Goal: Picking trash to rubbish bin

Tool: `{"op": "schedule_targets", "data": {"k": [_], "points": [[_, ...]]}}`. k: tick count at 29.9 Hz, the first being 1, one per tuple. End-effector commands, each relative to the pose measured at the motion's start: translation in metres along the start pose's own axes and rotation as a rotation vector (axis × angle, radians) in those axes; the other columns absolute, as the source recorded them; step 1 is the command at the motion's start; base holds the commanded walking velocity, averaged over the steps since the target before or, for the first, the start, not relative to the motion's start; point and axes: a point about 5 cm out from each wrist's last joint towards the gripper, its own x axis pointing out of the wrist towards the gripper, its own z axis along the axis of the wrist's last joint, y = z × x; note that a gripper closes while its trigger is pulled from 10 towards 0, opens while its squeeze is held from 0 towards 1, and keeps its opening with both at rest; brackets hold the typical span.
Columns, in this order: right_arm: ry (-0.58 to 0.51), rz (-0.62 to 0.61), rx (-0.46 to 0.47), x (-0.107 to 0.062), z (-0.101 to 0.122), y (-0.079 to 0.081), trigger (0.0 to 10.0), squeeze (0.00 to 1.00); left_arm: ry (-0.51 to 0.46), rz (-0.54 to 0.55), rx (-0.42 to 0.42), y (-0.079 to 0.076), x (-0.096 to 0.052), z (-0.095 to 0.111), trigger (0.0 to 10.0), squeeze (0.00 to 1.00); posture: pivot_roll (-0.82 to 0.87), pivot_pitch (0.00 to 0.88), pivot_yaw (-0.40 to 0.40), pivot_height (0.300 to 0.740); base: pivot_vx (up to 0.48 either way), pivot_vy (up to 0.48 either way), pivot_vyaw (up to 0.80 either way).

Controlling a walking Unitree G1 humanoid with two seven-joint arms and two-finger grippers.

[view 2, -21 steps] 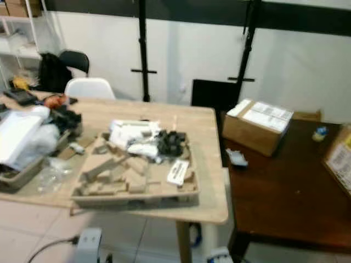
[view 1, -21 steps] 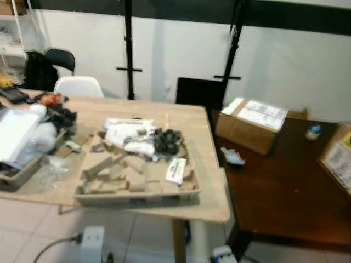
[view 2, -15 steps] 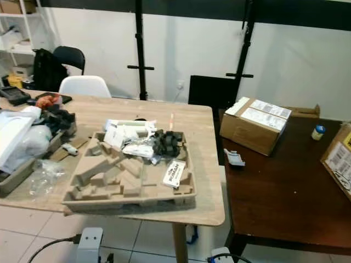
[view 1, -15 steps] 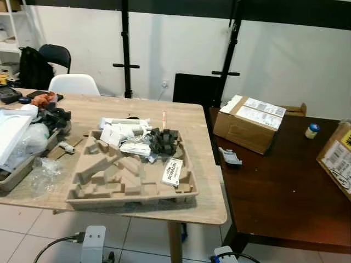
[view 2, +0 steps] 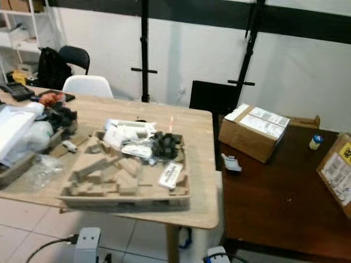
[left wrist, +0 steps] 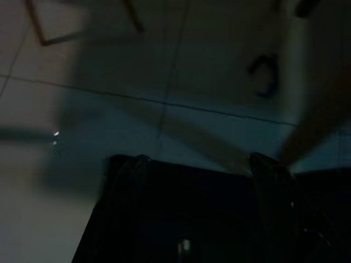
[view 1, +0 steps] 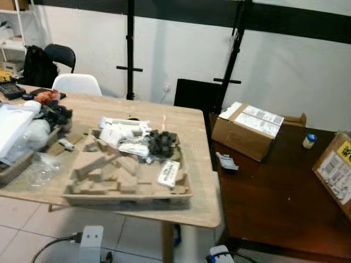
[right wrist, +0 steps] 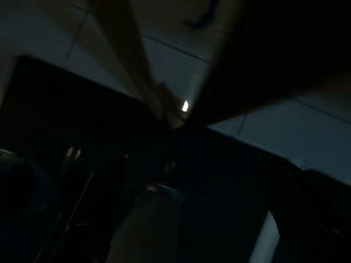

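Pale wood is what you have ahead: a light wooden table (view 1: 197,181) carrying most of the clutter. At its far left edge you see a heap of white plastic bags and packaging (view 1: 16,134) in a shallow tray, with crumpled clear plastic film (view 1: 41,170) lying on the table just beside it. Behind that corner stand a white chair (view 1: 77,83) and a black chair (view 1: 60,55) with a dark bag beside it.

Near the middle of your table sits a moulded brown pulp-cardboard tray (view 1: 126,181), close to the front edge. Trash lies in and on its far half: white crumpled paper and wrappers (view 1: 122,131), a black crumpled piece (view 1: 162,142) touching them, and a small white printed label (view 1: 168,173) towards the tray's right side.

Right of this table, butted against it, is a dark brown table (view 1: 279,203). On it you have a small grey-white scrap (view 1: 226,162) near the seam, a brown cardboard box with white labels (view 1: 248,130) behind it, a small white jar with a blue cap (view 1: 309,140), and another cardboard box (view 1: 334,170) at the far right edge.

Your wrist views are very dark: tiled floor (left wrist: 164,71) and black shapes. Your left gripper's jaws are wide open and empty; how far the right gripper's jaws are open, or whether they hold anything, you cannot tell.
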Motion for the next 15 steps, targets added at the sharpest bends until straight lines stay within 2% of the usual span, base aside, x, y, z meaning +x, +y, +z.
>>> {"op": "schedule_targets", "data": {"k": [1, 9, 11, 12, 13, 15], "points": [[0.012, 0.013, -0.033, -0.001, -0.004, 0.001, 10.0, 0.0, 0.009, -0.002, -0.004, 0.0, -0.001, -0.002, 10.0, 0.0, 0.04, 0.017, -0.06, 0.74, 0.0, 0.0, 0.0], [0.001, 0.109, -0.1, 0.001, 0.006, 0.006, 10.0, 0.0, -0.015, -0.021, 0.01, 0.008, -0.001, 0.002, 10.0, 0.0, 0.04, 0.019, -0.063, 0.74, 0.0, 0.0, 0.0], [0.002, 0.211, -0.152, 0.001, 0.013, 0.009, 10.0, 0.0, -0.03, -0.121, 0.044, 0.008, -0.001, 0.007, 10.0, 0.0, 0.04, 0.02, -0.063, 0.74, 0.0, 0.0, 0.0], [-0.007, 0.281, -0.184, 0.001, 0.019, 0.011, 10.0, 0.0, -0.04, -0.222, 0.085, 0.004, -0.003, 0.009, 10.0, 0.0, 0.04, 0.021, -0.063, 0.74, 0.0, 0.0, 0.0], [-0.007, 0.281, -0.184, 0.001, 0.019, 0.011, 10.0, 0.0, -0.04, -0.222, 0.085, 0.004, -0.003, 0.009, 10.0, 0.0, 0.04, 0.021, -0.063, 0.74, 0.0, 0.0, 0.0], [-0.021, 0.372, -0.232, -0.001, 0.026, 0.014, 10.0, 0.0, -0.046, -0.365, 0.159, -0.001, -0.007, 0.011, 10.0, 0.0, 0.04, 0.024, -0.065, 0.74, 0.0, 0.0, 0.0]]}}
